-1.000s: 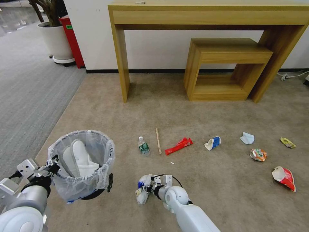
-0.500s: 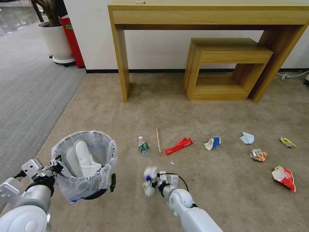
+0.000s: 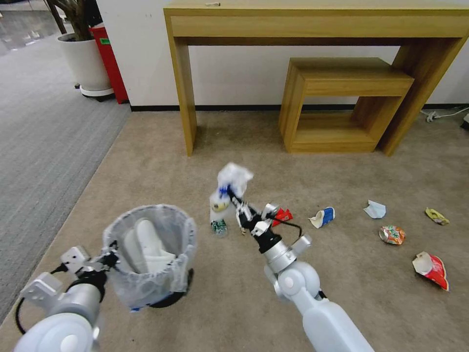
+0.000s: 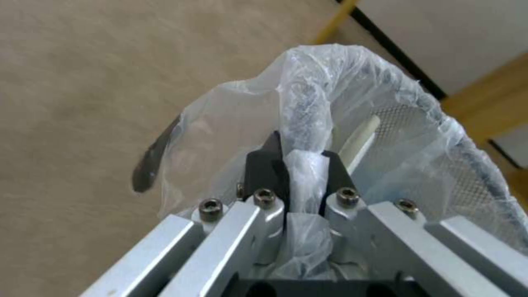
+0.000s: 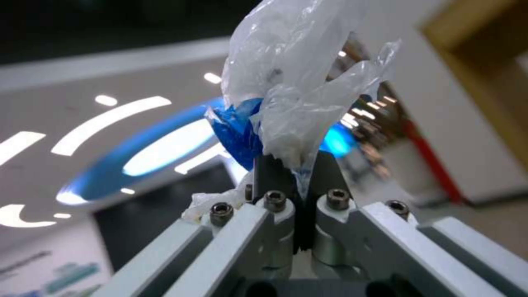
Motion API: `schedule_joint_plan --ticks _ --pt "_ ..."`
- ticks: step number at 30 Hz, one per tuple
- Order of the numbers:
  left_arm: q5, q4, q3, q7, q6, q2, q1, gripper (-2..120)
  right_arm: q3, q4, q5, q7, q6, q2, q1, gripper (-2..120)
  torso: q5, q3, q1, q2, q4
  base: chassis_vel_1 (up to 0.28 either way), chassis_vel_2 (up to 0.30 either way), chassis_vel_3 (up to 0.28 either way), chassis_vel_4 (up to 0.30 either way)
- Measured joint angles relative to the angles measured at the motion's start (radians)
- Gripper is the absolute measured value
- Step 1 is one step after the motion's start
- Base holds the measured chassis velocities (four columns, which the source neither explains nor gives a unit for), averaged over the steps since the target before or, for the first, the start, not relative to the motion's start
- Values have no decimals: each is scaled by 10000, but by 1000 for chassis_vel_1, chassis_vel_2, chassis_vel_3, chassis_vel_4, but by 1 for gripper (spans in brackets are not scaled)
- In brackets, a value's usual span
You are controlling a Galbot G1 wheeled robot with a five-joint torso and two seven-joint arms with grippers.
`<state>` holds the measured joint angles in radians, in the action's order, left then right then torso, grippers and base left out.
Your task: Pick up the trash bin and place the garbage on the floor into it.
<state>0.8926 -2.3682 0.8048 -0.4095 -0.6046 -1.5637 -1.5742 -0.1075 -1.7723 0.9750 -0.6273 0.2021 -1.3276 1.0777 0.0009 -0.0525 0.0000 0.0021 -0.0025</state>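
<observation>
1. The trash bin [image 3: 149, 261] is held above the floor [image 3: 146, 161] by the left gripper [image 3: 108, 254], at the lower left of the head view. The jaws are closed on the bag-covered rim, as seen in the left wrist view [image 4: 300, 165].
2. The bin is tilted slightly, and white slippers [image 3: 146, 244] are seen standing inside it.
3. The right gripper [image 3: 234, 205] is raised above the carpet, to the right of the bin and apart from it. Its jaws are clamped on a crumpled clear plastic wrapper with blue bits [image 3: 229, 188]; the same item is seen pinched between the jaws in the right wrist view [image 5: 286, 95].
4. A small bottle with a green label [image 3: 219, 227] lies on the floor below the raised gripper.
5. A red wrapper [image 3: 282, 215] is partly hidden behind the right arm.
6. Further right, the following items lie on the floor, apart from one another: a blue-white cup [image 3: 322, 217], a white scrap [image 3: 375, 209], a crushed can [image 3: 392, 234], a yellow wrapper [image 3: 437, 216] and a red-white cup [image 3: 431, 269].
</observation>
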Motion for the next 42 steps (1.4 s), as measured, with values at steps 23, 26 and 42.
schedule_joint_plan --ticks 23,26,42 --pt "793 -1108 -831 -79 -264 -37 -389 3 589 708 -1649 -590 -310 53 60 43 -1 -1 0 0 0 0 0 0 0" --pt "901 -1167 -798 -110 -301 -11 -393 3 575 771 -1719 -586 -325 78 49 54 -1 -2 0 -1 0 0 0 0 0" --pt "1185 -827 -54 -90 -307 226 -24 3 157 188 -2103 1272 140 178 189 100 -2 -1 0 0 1 0 0 0 0"
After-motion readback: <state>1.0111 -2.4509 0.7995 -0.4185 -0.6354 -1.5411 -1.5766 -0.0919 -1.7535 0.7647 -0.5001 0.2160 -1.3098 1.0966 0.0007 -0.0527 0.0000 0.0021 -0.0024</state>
